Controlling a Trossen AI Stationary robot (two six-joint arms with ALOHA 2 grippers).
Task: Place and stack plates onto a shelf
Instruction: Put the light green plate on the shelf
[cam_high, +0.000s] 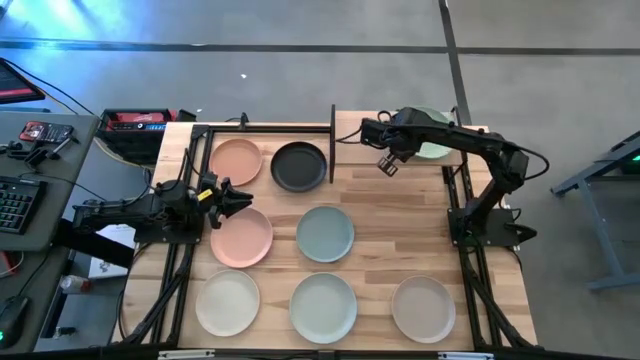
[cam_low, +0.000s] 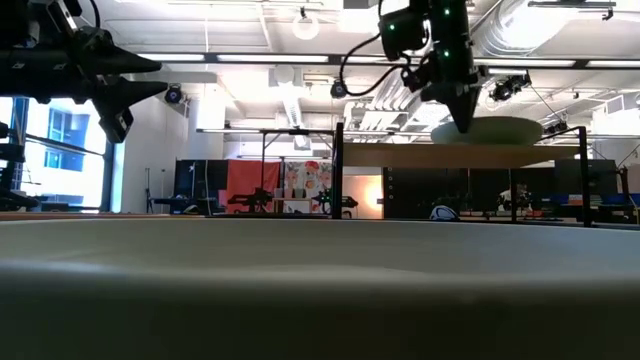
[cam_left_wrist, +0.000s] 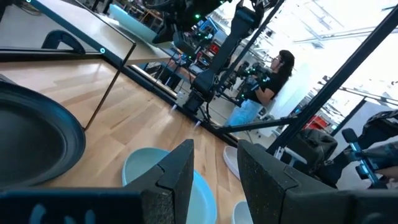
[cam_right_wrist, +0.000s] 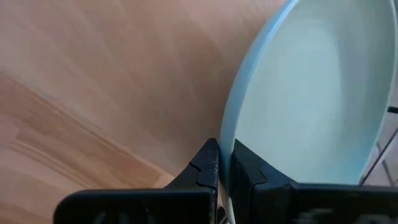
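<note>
A pale blue-green plate (cam_high: 436, 152) lies on the light-wood shelf (cam_high: 358, 150) at the table's far edge; its bottom rests on the board (cam_low: 400, 155). My right gripper (cam_high: 408, 140) points down at this plate's left rim and is shut on it. Seven more plates lie flat on the tabletop: pink (cam_high: 236, 161), black (cam_high: 299, 166), pink (cam_high: 241, 236), blue-green (cam_high: 325, 232), cream (cam_high: 228, 302), pale green (cam_high: 323, 307), beige (cam_high: 424, 308). My left gripper (cam_high: 235, 197) hovers open between the two pink plates, touching nothing. My right gripper (cam_right_wrist: 225, 165) pinches the rim (cam_right_wrist: 227, 134) of the pale blue-green plate between its two fingers, one finger (cam_right_wrist: 249, 169) on the inner side and one (cam_right_wrist: 207, 165) outside. It comes from above, pointing down (cam_low: 464, 122). The plate (cam_low: 500, 130) sits on the shelf board.
The shelf's black frame posts (cam_high: 332, 140) stand at its left end. A plate's rim (cam_low: 320, 290) fills the low view's foreground. A person (cam_left_wrist: 273, 74) stands beyond the table. A keyboard and tools (cam_high: 20, 190) lie off the table's left side.
</note>
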